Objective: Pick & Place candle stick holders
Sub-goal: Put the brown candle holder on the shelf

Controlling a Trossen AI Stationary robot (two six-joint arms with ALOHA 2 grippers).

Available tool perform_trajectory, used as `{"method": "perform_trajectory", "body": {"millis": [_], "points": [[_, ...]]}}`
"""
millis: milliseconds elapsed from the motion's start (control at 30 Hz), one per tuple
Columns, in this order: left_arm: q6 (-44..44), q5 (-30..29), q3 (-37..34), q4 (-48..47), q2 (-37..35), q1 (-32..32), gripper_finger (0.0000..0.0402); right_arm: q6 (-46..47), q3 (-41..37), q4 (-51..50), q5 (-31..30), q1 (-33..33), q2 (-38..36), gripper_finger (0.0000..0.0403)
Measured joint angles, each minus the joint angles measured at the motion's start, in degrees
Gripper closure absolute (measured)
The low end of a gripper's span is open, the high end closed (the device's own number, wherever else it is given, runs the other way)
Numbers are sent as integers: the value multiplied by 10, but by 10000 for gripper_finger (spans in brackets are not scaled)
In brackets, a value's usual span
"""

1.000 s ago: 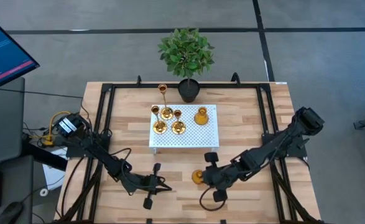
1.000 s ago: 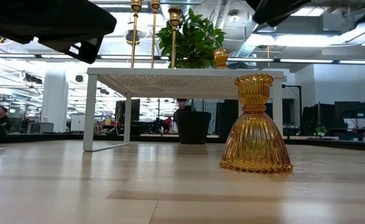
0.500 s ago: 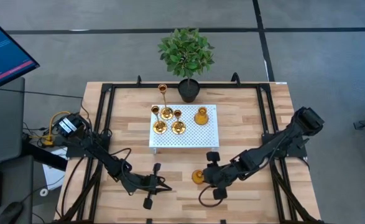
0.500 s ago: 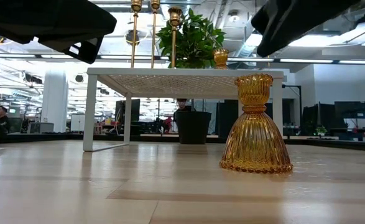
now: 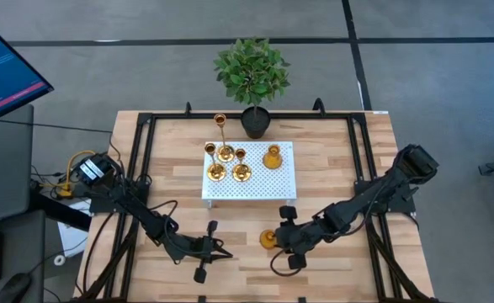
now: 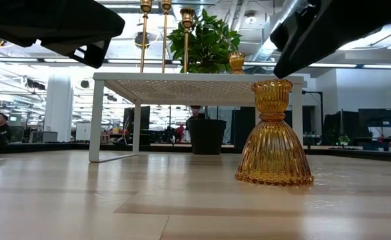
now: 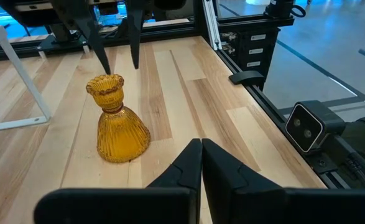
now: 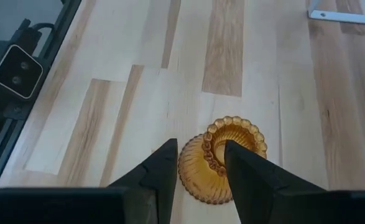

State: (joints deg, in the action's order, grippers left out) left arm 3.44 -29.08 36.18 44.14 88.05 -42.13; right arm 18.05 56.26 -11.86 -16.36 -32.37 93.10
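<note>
A ribbed amber-gold candle stick holder (image 5: 267, 239) stands upright on its wide round base on the table, near the front edge; it also shows in the low view (image 6: 273, 137). Several other gold holders (image 5: 230, 164) stand on a white perforated stand (image 5: 282, 181), one of them tall and thin-stemmed (image 5: 220, 126). My right gripper (image 5: 280, 239) is open and points down over the amber holder. Its fingers stand just above the cup (image 8: 222, 140), as the left wrist view (image 7: 120, 67) shows. My left gripper (image 5: 223, 252) is shut and empty, to the holder's left.
A potted green plant (image 5: 252, 80) stands at the table's far edge behind the stand. Black frame rails (image 5: 141, 160) run along both sides of the table. Bare wood lies between the stand and the front edge.
My right gripper has come down and a little toward the table's left, closing in over the amber holder's cup. The holder has stayed where it was.
</note>
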Motion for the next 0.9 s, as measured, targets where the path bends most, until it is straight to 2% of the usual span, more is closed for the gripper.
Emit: {"method": "perform_trajectory", "body": {"millis": [367,567,700,900], "points": [[0,0,0,0,0,0,389,0,-3,4,0,9,4,279],[0,0,0,0,0,0,389,-3,4,35,46,20,55,279],[0,0,0,0,0,0,389,-2,22,38,48,21,80,280],[0,0,0,0,0,0,389,-1,31,14,58,28,74,309]]}}
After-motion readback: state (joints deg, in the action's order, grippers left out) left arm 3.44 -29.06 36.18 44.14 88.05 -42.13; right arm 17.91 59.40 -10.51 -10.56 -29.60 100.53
